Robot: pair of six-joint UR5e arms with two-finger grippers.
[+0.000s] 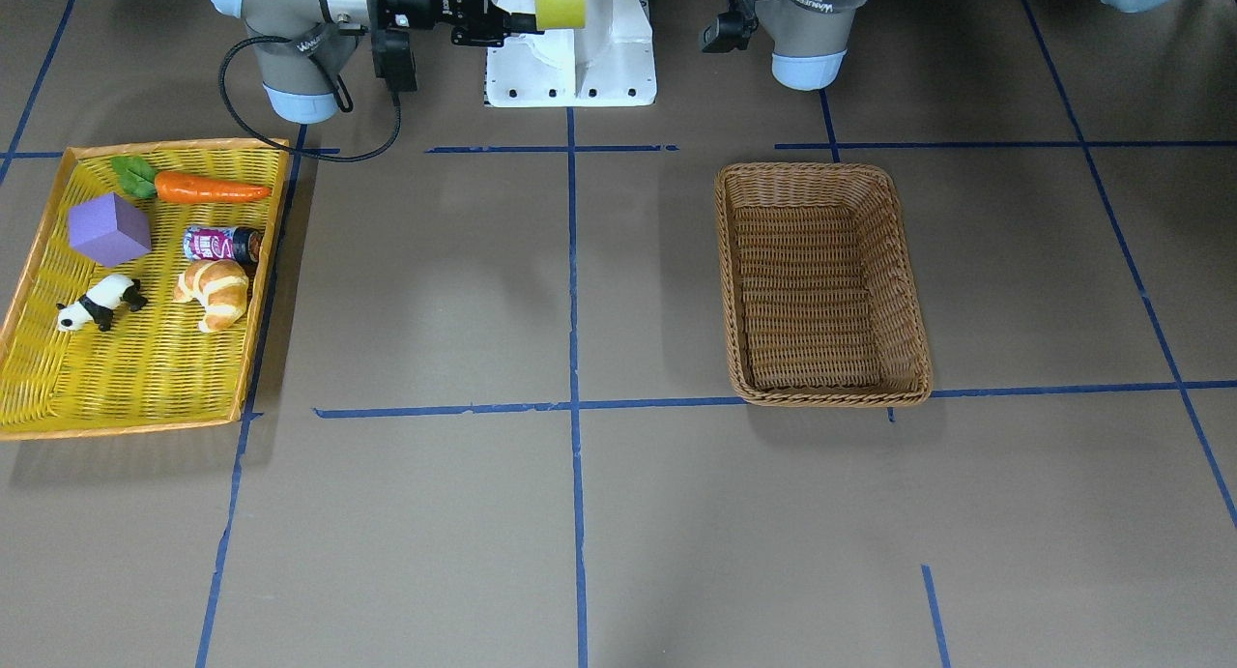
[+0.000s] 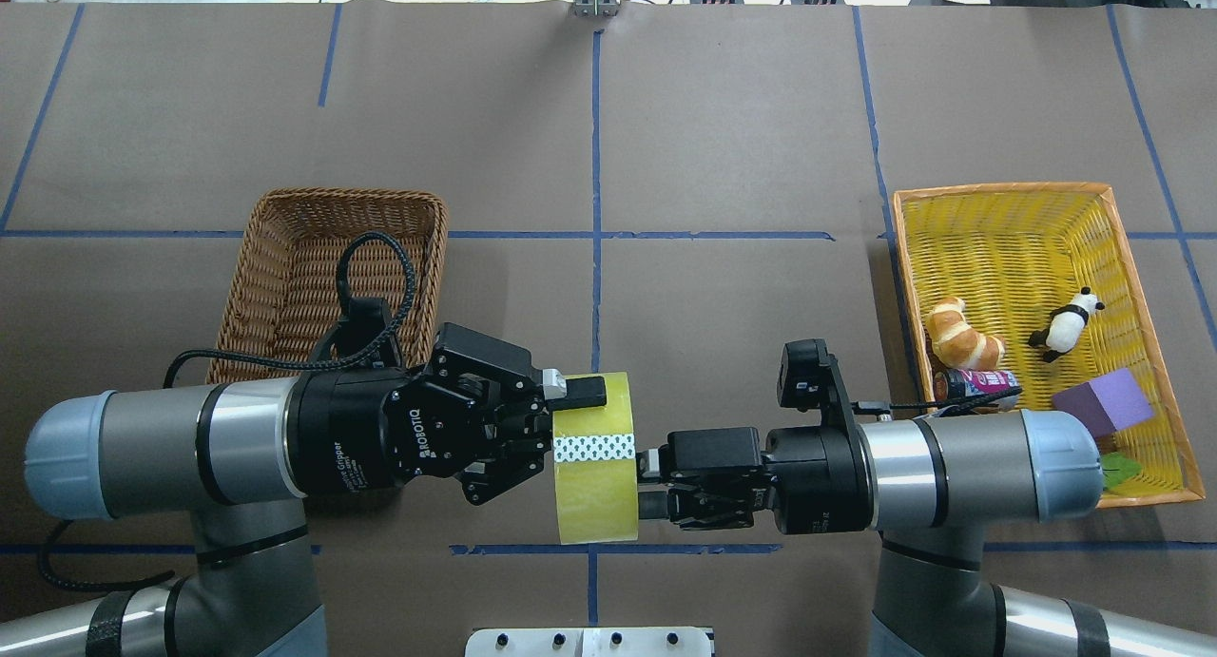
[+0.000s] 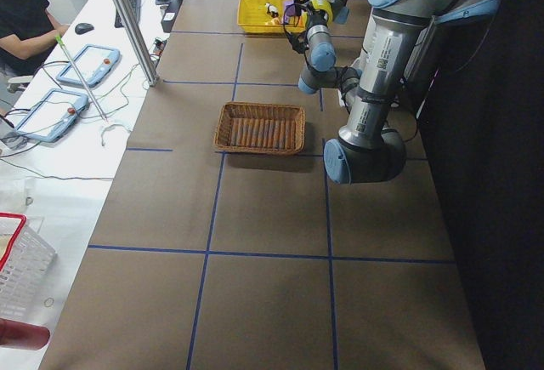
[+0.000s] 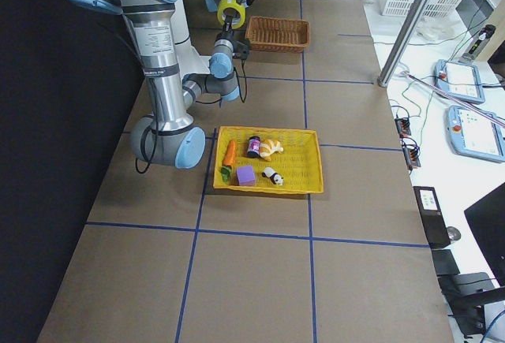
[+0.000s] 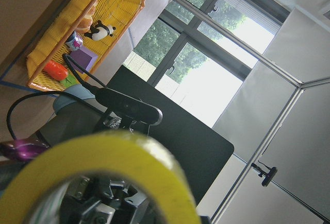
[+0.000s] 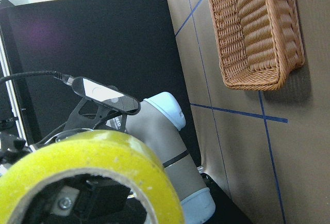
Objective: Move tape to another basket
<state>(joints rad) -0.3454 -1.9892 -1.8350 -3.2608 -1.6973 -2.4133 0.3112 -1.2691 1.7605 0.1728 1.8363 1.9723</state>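
Hanging between left claw (image 2: 573, 419) and right claw (image 2: 648, 484), grips unclear, the tape (image 2: 594, 495) is outside the basket (image 2: 347, 195).

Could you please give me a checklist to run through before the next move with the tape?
1. Tape off the table, between the two grippers: ok.
2. Left gripper has a firm hold on the roll: cannot tell; one finger lies along the roll's outer face, the other is hidden.
3. Right gripper hold on the roll: cannot tell; its fingertips disappear behind the roll's edge.
4. Brown basket has room for the roll: ok; the front view shows nothing in it.
5. Cable loop on the left wrist free of the basket's rim: cannot tell; it overlaps the basket in the overhead view.
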